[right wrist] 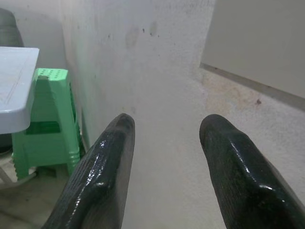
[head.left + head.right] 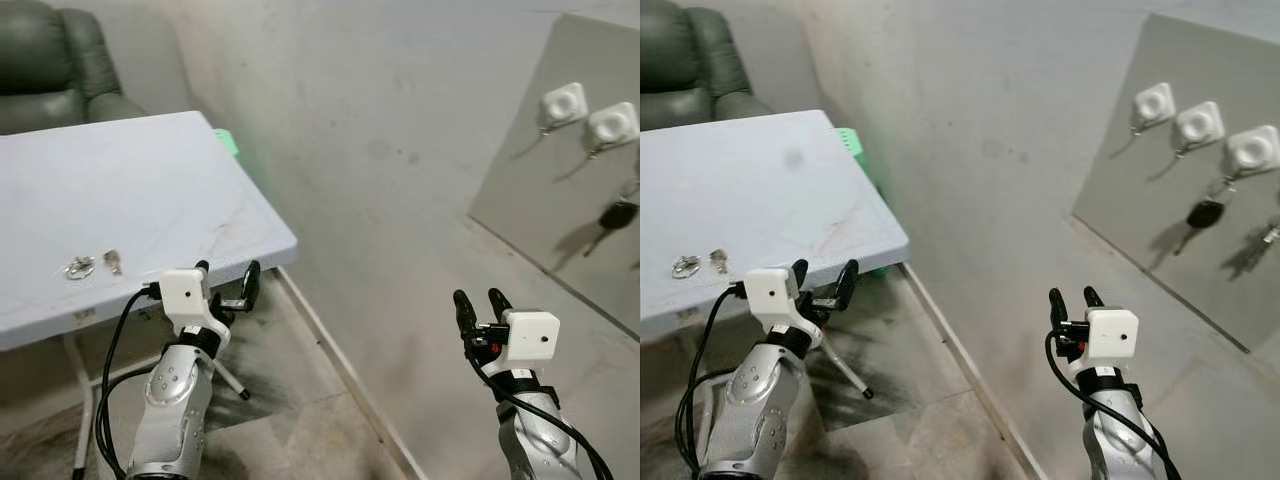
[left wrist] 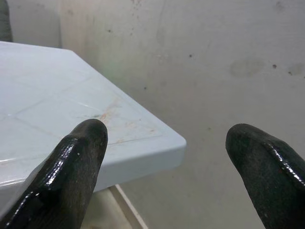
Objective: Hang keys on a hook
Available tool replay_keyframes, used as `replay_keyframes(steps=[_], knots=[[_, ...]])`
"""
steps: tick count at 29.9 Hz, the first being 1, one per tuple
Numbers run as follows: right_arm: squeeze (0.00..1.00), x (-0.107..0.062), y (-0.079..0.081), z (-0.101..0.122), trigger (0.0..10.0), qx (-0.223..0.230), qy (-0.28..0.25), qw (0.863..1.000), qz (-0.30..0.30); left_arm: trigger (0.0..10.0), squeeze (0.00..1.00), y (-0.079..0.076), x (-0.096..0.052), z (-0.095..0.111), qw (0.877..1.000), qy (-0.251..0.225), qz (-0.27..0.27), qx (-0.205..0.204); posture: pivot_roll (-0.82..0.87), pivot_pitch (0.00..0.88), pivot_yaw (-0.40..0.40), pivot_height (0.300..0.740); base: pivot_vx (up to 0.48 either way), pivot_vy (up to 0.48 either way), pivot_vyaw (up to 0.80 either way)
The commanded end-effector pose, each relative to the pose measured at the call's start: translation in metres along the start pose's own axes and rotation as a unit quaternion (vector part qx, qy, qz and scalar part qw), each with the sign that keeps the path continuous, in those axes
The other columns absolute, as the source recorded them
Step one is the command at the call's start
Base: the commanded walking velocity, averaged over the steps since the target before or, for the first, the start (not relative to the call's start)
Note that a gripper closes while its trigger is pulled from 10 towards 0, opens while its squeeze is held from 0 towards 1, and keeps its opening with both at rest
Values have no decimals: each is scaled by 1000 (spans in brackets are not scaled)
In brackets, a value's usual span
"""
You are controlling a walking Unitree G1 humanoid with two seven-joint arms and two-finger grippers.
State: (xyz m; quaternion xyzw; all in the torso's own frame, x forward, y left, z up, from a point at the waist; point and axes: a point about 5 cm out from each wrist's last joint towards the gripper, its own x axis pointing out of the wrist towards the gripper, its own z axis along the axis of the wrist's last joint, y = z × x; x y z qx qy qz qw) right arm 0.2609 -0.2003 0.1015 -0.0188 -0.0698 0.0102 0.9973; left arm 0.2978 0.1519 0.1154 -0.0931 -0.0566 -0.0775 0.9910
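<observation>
Spanning the left foreground, a smooth white plastic table point(image 2: 150, 170) carries the metal keys point(image 2: 92, 265), lying to the left of the left gripper point(image 2: 228, 272), fingers apart at the table's edge. On the rough grey wall, a flat board point(image 2: 1160, 200) bears square white hooks point(image 2: 1198, 125). Right gripper point(image 2: 1072, 297) hovers, fingers parted, near the wall.

1. Domestic room: dark padded armchair point(image 2: 55, 60) at upper left, behind a white folding surface point(image 2: 130, 190).
2. Bare concrete wall point(image 2: 390, 130); key-hook board point(image 2: 1185, 190) at right.
3. Green plastic stool point(image 1: 47, 119) under the surface corner.
</observation>
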Motion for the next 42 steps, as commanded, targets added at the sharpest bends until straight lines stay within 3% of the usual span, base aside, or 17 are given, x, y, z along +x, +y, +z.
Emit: replay_keyframes(steps=[1, 7, 42], knots=[[0, 3, -3, 7, 10000, -8, -8, 1000, -3, 10000, 0, -3, 4, 6, 1000, -8, -4, 2, 0, 0, -55, 740, 0, 0, 800], [0, 6, -1, 8, 10000, -2, -8, 1000, 2, 10000, 0, -5, 6, 4, 1000, 1, -2, -22, 1, 0, -58, 740, 0, 236, 800], [0, 10, -1, 12, 10000, 7, -6, 1000, 18, 10000, 0, -6, 5, 1, 1000, 16, 14, -20, 5, 0, -77, 740, 0, 26, 754]])
